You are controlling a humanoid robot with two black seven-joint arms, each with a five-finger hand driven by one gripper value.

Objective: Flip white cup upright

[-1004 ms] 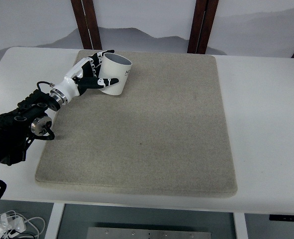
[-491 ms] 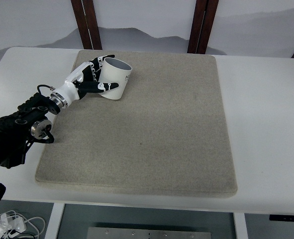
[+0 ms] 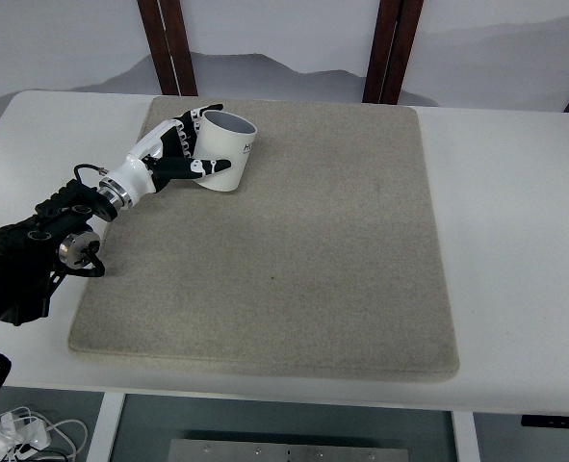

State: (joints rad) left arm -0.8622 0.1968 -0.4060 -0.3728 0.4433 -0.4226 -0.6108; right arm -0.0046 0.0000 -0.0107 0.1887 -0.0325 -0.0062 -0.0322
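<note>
Top view: the left robot hand [image 3: 183, 149] wraps the white cup [image 3: 222, 151] at the mat's [image 3: 294, 279] far-left corner on the desk [image 3: 515, 231] — mouth up, slightly tilted. It looks light, rigid and smooth, possibly slippery — best gripped around the side wall.

Only bit of print I can spot is a small dark marking on the side of the white cup [image 3: 223, 150], up near its rim on the right edge. It's tiny, but it reads as letters starting with "H" (the rest is cut off at the cup's edge). Nothing legible on the grey mat [image 3: 284, 231], the white table [image 3: 515, 241] or the robot arm.
</note>
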